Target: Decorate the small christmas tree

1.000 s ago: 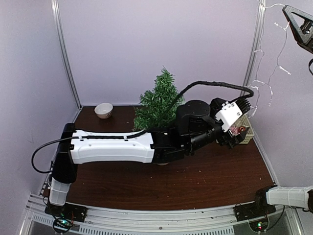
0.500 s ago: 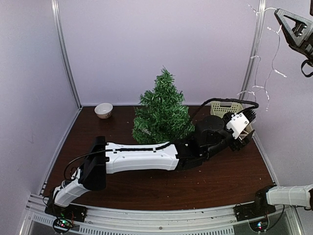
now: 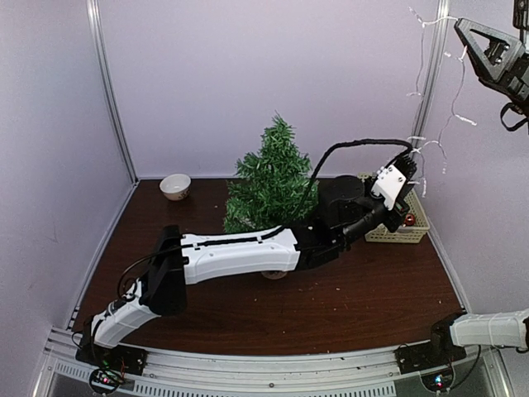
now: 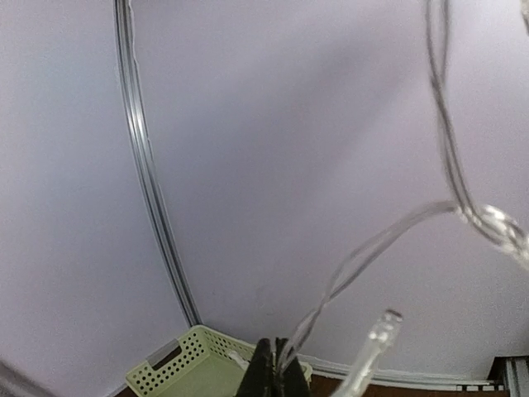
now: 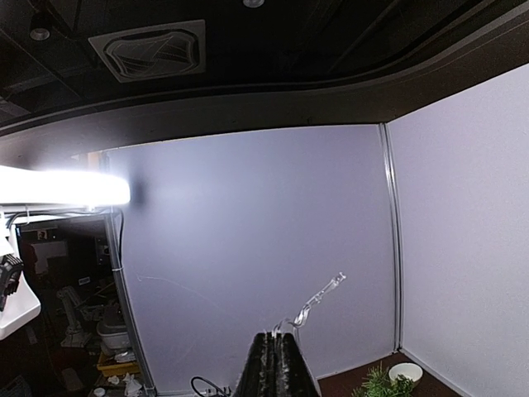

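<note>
On the table (image 3: 372,289): one small christmas tree (image 3: 273,178) at centre back, base mostly hidden behind the left arm (image 3: 240,252); one bowl (image 3: 175,186); one basket (image 3: 409,230). One thin light string (image 3: 430,147), pinched by closed left gripper (image 4: 274,354) and closed right gripper (image 5: 277,339).

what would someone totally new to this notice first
A string of clear lights hangs in the air on the right side, pinched high up by the right claw and lower down by the left claw over the pale green basket. Behind the outstretched left arm, the small christmas tree stands at the back middle of the dark table, with no decorations showing.
</note>
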